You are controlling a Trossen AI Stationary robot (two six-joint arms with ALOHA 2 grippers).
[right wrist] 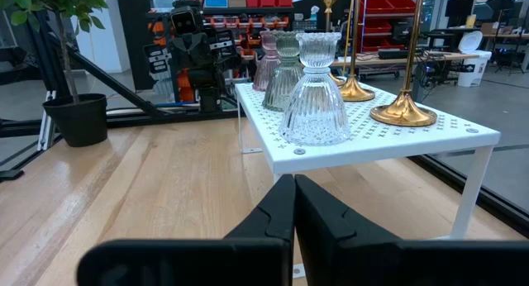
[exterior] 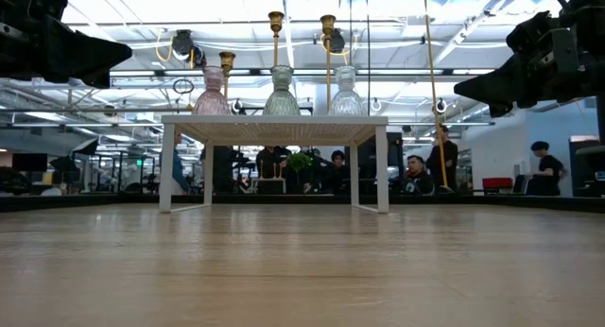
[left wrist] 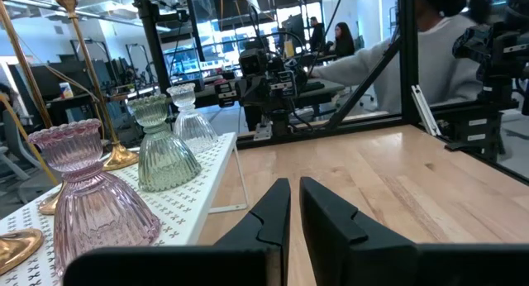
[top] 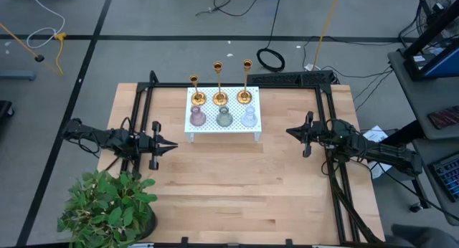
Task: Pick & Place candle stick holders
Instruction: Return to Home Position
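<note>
Judging this the homing step: left gripper (top: 172, 145) and right gripper (top: 289, 131) clenched empty flanking the white shelf (top: 224, 132), candle stick holders (top: 224, 117) placed; I just park.

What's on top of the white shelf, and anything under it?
Back row: three gold candlestick holders. Front row: pink glass holder, green glass holder, clear glass holder. The low view shows nothing beneath the white shelf; from above, its top covers that spot.
</note>
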